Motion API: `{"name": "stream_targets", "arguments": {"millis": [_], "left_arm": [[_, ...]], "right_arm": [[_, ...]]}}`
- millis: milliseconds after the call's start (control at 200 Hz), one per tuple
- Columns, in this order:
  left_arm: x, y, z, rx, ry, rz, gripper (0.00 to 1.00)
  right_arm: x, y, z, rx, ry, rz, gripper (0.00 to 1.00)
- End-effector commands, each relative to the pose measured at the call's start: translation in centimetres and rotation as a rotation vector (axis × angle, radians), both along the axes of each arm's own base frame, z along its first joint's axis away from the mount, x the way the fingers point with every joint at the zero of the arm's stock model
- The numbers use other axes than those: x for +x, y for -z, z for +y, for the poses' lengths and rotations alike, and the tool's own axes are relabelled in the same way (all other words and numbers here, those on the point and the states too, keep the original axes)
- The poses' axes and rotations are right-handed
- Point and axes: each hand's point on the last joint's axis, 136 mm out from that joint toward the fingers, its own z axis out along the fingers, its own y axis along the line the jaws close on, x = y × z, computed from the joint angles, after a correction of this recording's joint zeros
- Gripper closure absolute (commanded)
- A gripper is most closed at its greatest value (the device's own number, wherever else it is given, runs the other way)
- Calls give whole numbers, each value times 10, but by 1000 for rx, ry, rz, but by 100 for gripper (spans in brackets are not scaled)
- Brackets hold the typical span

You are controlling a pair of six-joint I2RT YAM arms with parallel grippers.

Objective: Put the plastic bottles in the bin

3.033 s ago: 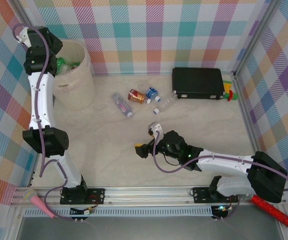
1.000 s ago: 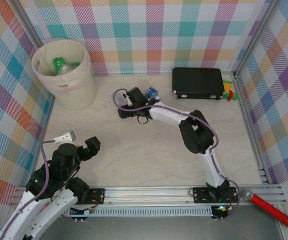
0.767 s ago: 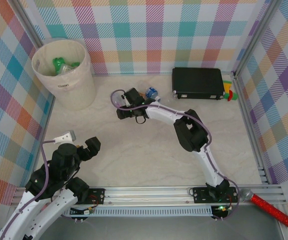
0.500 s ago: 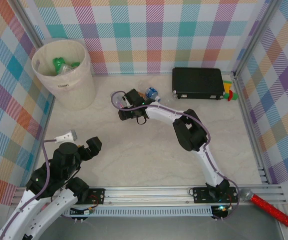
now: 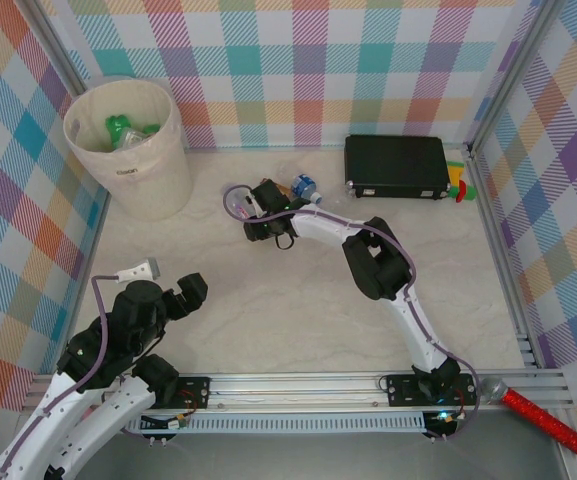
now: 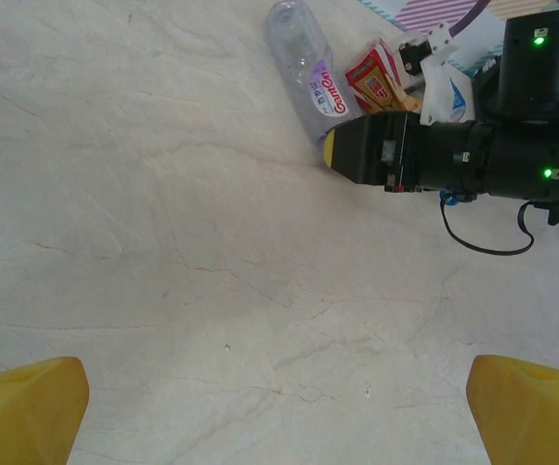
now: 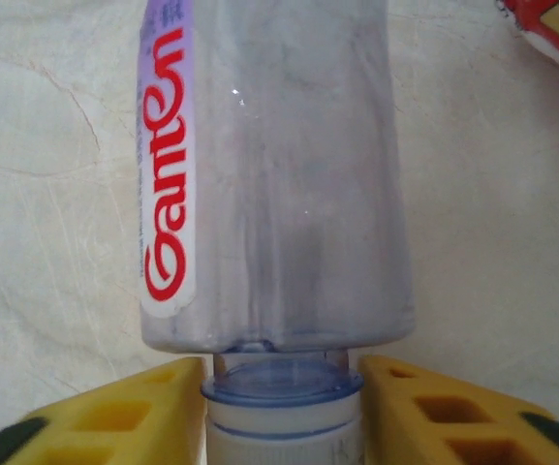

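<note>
A clear plastic bottle (image 7: 279,174) with a purple label and red lettering lies on the table; it also shows in the left wrist view (image 6: 303,73). My right gripper (image 7: 282,407) is closing around its white cap, a yellow finger on each side. From above, the right gripper (image 5: 251,213) reaches far out to mid-table. A red-and-orange-labelled bottle (image 6: 381,77) and a blue-labelled bottle (image 5: 303,185) lie right beside it. The cream bin (image 5: 153,175) at the far left holds green bottles (image 5: 123,128). My left gripper (image 5: 183,290) hovers open near the front left, over bare table (image 6: 279,407).
A black rectangular case (image 5: 396,166) lies at the back right with a small red, green and yellow object (image 5: 458,186) at its right end. Plaid walls close in the table on three sides. A red cylinder (image 5: 546,417) lies past the front rail.
The right gripper's jaws are closing around the bottle's cap. The left arm, at the bin three seconds ago, has pulled back to the front left and shifted slightly.
</note>
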Motion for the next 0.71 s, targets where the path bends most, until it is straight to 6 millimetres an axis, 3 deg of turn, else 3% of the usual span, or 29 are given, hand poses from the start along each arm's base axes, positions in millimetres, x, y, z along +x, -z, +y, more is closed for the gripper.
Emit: {"name": "stream_targets", "arguments": {"millis": [0,185,345,490,700], "left_arm": [[2,3,-6,-24,10,6,0],[4,3,-11,-49,19,2,0],[8,-1,-17,-83,19,-5,0],[11,0,-23,-119,24,4,0],[26,0,-56,-270,81,-19,0]], "right_arm": [[1,-7,5,23,-31,-20,61],[-17,-29,2,49,-66,-69,69],[-42,-59,-6,93,-79,-125,69],[-81,-81,-19,140,-103,-155,70],[-141,-112,-48,218,-127,-227,70]]}}
